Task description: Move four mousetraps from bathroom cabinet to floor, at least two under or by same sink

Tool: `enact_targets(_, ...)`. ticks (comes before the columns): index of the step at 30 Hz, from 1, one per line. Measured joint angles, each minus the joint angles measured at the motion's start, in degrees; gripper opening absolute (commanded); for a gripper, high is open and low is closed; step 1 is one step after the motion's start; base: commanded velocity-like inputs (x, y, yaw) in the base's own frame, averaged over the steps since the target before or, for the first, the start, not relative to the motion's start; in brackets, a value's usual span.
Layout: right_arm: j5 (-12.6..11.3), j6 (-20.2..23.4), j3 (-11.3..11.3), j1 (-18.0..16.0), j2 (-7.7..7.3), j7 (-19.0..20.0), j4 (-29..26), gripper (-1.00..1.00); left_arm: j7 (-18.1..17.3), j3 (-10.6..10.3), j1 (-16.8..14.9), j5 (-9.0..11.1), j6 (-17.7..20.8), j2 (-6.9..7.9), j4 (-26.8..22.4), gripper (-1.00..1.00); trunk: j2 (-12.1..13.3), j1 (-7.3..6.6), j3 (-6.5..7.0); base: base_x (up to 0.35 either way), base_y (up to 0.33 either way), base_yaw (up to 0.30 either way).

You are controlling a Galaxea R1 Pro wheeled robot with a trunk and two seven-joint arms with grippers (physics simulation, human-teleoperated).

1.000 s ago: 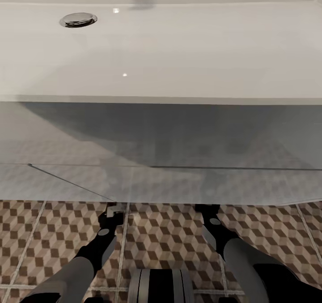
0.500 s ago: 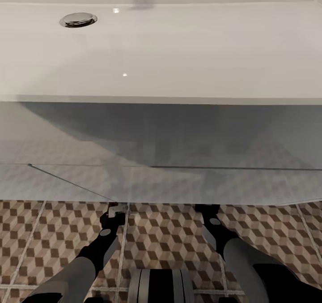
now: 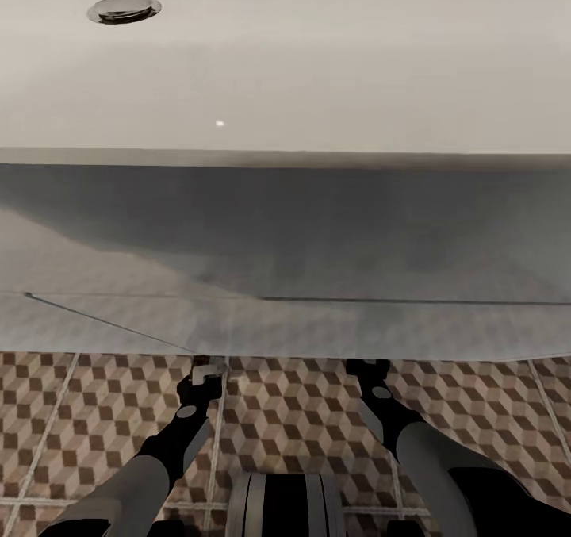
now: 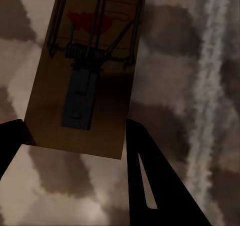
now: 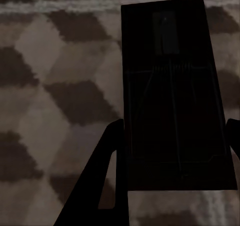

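Mousetrap (image 4: 82, 70) between left jaws, another mousetrap (image 5: 175, 95) between right, at sink (image 3: 285, 69) edge.

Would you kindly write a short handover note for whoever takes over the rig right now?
Left gripper: shut on a mousetrap, held over the bathroom floor.
Right gripper: shut on a second mousetrap, also above the tiles.
Both arms reach toward the front edge of the sink.
Done: two traps carried to the sink.
Left: set both on the floor under or beside the sink. The other two traps and the cabinet are out of sight.
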Motion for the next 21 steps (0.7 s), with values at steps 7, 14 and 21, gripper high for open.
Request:
enact_targets(7, -0.02, -0.02, 0.0, 0.0, 0.0, 0.0, 0.0, -1.0, 0.0, 0.0, 0.0, 0.09, -0.04, 0.03, -0.2, -1.0, 0.0, 0.0, 0.0, 0.0, 0.0, 0.0)
enact_targets(14, -0.03, 0.0, 0.0, 0.0, 0.0, 0.0, 0.0, -1.0, 0.0, 0.0, 0.0, 0.09, -0.08, 0.04, -0.27, -1.0, 0.0, 0.0, 0.0, 0.0, 0.0, 0.0)
enact_targets(21, -0.03, 0.02, 0.0, 0.0, 0.0, 0.0, 0.0, -1.0, 0.01, 0.0, 0.0, 0.12, -0.09, 0.04, -0.32, -1.0, 0.0, 0.0, 0.0, 0.0, 0.0, 0.0)
